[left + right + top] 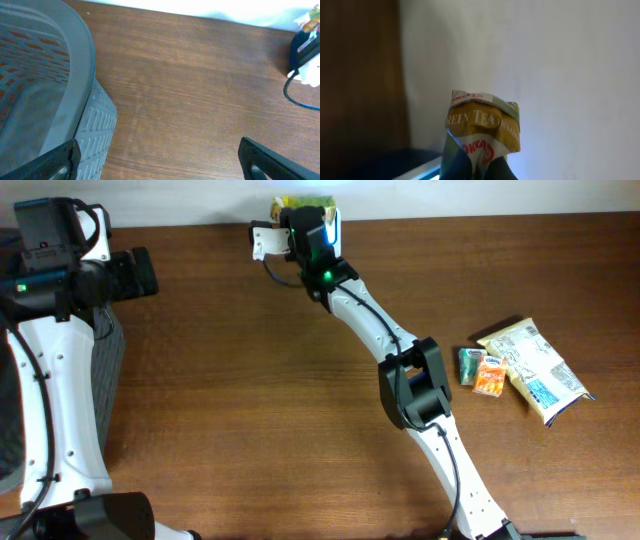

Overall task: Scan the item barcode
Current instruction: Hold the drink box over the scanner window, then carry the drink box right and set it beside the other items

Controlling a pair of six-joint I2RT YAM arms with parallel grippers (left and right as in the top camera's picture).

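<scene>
Overhead view: the right arm is stretched long across the brown wooden bench (230,400) to its far edge. The left arm sits at the left side.
Right end effector (303,212): clamped tight on the green tea packet (305,200), right up against the white wall (560,75).
Green tea packet: pinched at its lower end at the bench's far edge. In the right wrist view the crumpled top stands upward, "GREEN TEA" is readable on the gold band, and there is red lettering lower down.
Left end effector (160,162): jaws spread wide apart and gripping nothing, hovering over wood just beside the basket (82,60).
Basket: grey plastic with a latticed wall, at the bench's left end. Its curved rim fills the left of the left wrist view.
Right side of bench: a beige pouch (535,368) with blue print lies flat. A small green sachet (468,365) and an orange sachet (489,375) lie side by side at its left edge, right beside the right arm's elbow.
</scene>
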